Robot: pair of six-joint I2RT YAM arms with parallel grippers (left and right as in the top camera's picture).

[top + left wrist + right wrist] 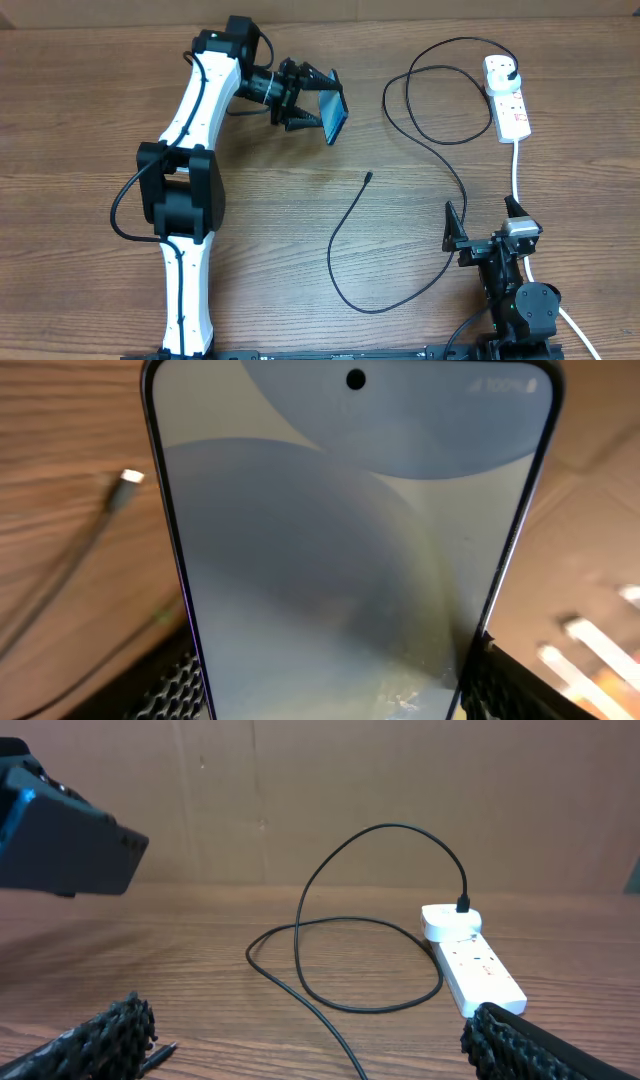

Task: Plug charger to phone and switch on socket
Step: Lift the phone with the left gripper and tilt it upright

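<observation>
The slim rectangular smartphone [334, 112] with a light-blue lit screen is being held off the brown wooden counter [80, 60] by the left hand [316, 100], partly closed on its edges. The small plug tip [369, 177] of the thin black charger cable [332, 250] is lying at 5 o'clock from it, axis running 1 to 7 o'clock. That hand is nearer but occupied; the right hand [485, 222], spread wide and empty, is being shown with the tip at its 10 o'clock. The screen is being shown best by the left wrist view, and the black plug [464, 905] seated in the white oblong socket block [480, 965] best by the right.
</observation>
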